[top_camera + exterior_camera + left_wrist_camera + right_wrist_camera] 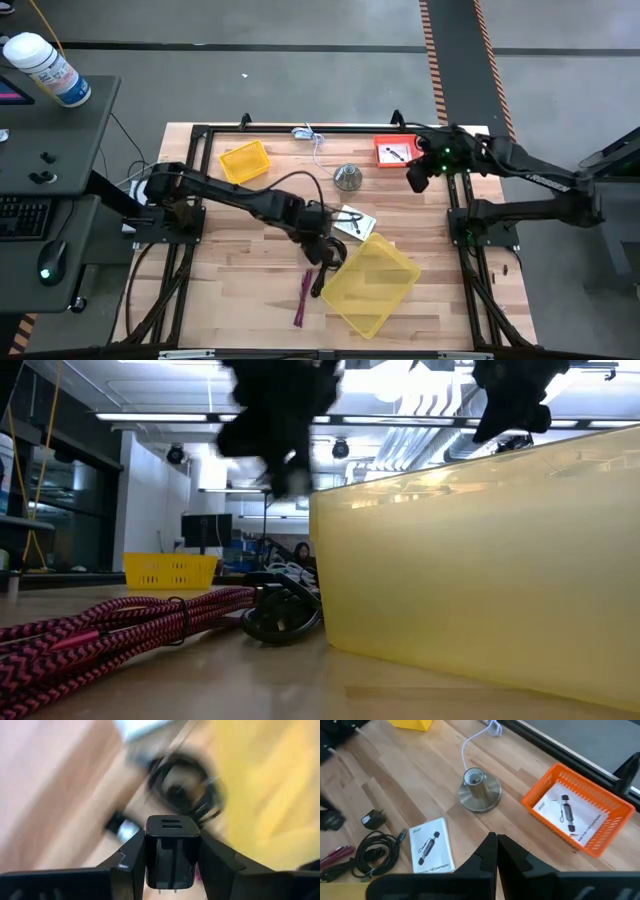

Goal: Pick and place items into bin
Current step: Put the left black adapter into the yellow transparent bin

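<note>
My left gripper [318, 240] hangs over the table's middle, beside the big yellow bin [375, 282], shut on a tiny black cube [170, 851]. Below it lie a black cable coil [186, 790] and a second black cube [372, 818] on the wood. A white card [431, 845] lies flat near the coil. Another card rests in the orange basket [580, 815]. The maroon cable bundle lies left of the bin. My right gripper [496, 842] is shut and holds nothing, raised near the orange basket at the far right. My left gripper pinches the black cube by two opposite sides [150, 855] between its two fingers [131, 862]. The fingers slant steeply down from above. The cube is lifted clear of the table, with its metal prongs [167, 891] turned back toward the wrist.
A silver metal dome [479, 794] stands at the far middle with a thin white cord [470, 742] running from it. A small yellow basket [245, 161] sits at the far left. A black frame [200, 180] borders the board's left, far and right sides.
</note>
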### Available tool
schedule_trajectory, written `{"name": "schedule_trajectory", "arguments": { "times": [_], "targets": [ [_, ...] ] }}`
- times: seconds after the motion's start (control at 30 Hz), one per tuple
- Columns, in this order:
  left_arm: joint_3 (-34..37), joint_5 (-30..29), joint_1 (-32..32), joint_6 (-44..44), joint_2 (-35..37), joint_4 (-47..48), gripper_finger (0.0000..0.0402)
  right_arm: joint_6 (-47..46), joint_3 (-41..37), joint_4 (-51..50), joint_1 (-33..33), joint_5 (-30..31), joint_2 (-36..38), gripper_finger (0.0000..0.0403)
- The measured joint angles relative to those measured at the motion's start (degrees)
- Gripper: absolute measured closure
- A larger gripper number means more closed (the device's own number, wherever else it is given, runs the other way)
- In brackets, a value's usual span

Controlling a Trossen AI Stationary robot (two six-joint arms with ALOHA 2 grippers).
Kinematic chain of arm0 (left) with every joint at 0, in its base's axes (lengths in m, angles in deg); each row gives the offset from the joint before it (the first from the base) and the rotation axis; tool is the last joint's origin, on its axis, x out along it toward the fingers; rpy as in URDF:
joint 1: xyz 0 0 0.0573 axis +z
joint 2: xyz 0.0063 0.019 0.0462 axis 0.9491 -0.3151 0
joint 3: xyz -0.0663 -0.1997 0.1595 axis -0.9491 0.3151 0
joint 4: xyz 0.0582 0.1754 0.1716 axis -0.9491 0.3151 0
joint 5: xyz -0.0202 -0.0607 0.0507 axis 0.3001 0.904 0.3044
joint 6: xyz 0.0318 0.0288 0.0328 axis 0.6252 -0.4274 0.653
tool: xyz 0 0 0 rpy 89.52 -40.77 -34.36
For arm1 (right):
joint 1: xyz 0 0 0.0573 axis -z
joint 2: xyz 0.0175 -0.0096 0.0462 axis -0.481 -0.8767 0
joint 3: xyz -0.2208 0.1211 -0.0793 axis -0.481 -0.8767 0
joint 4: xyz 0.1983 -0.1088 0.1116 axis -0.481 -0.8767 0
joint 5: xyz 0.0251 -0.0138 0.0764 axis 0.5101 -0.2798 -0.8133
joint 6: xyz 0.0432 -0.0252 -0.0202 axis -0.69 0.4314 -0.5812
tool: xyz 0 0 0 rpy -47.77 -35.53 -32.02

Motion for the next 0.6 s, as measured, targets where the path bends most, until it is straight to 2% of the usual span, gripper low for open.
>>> {"name": "schedule_trajectory", "arguments": {
  "times": [0.13, 0.23, 0.37, 0.5, 0.6],
  "targets": [
    [-5.8, 0.3, 0.0, 12.2, 0.1, -5.9, 0.0292, 2.8, 0.0, 0.6, 3.5, -1.3, -0.1, 0.0402],
    [-6.4, 3.8, 0.0, 19.2, 0.1, -12.7, 0.0279, 4.0, 0.0, 2.0, 6.4, -2.6, -0.3, 0.0402],
    [-6.4, 8.0, -0.8, 25.9, -0.6, -18.6, 0.0267, 4.4, 0.0, 3.7, 10.0, -7.0, -0.3, 0.0402],
    [-6.3, 9.8, -2.4, 32.6, -3.0, -24.4, 0.0278, 5.8, 0.0, 4.2, 12.6, -9.6, -0.4, 0.0402],
    [-6.4, 14.1, -2.4, 34.5, -4.1, -27.9, 0.0286, 6.9, 0.0, 4.3, 14.2, -12.7, -0.8, 0.0402]
  ]
}}
